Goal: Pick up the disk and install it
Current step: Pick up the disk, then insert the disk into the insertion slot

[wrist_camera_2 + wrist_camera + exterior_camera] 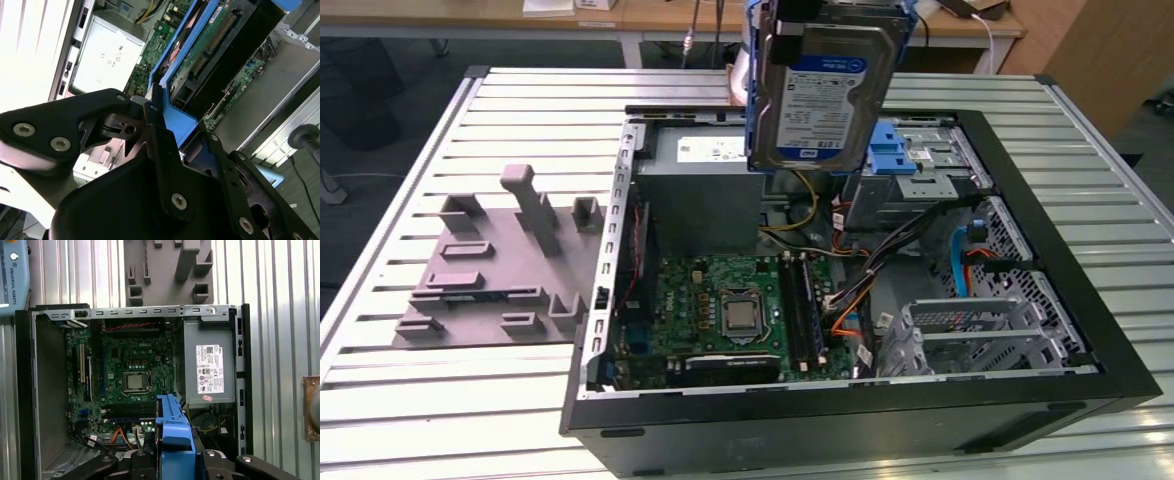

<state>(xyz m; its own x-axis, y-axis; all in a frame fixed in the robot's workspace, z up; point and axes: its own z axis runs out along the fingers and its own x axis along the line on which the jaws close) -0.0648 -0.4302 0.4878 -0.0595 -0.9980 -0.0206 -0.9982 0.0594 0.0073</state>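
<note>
The disk (825, 90), a silver drive with a white-and-blue label and blue side rails, hangs upright high above the open computer case (1067, 400), over its far part. My gripper (165, 125) is shut on it from above, the black fingers (165, 150) clamped against a blue rail. In the second wrist view the disk (210, 45) shows edge-on with its green circuit board. In the first wrist view the disk's blue rail (172, 430) sits between the fingers of the gripper (175, 460), above the case's inside.
Inside the case lie the green motherboard (734, 310), the grey power-supply box (700, 180) and a metal drive cage with a blue latch (907, 150). Loose cables (847, 300) run between them. A grey foam fixture (494, 270) lies on the slatted table at the exterior view's left.
</note>
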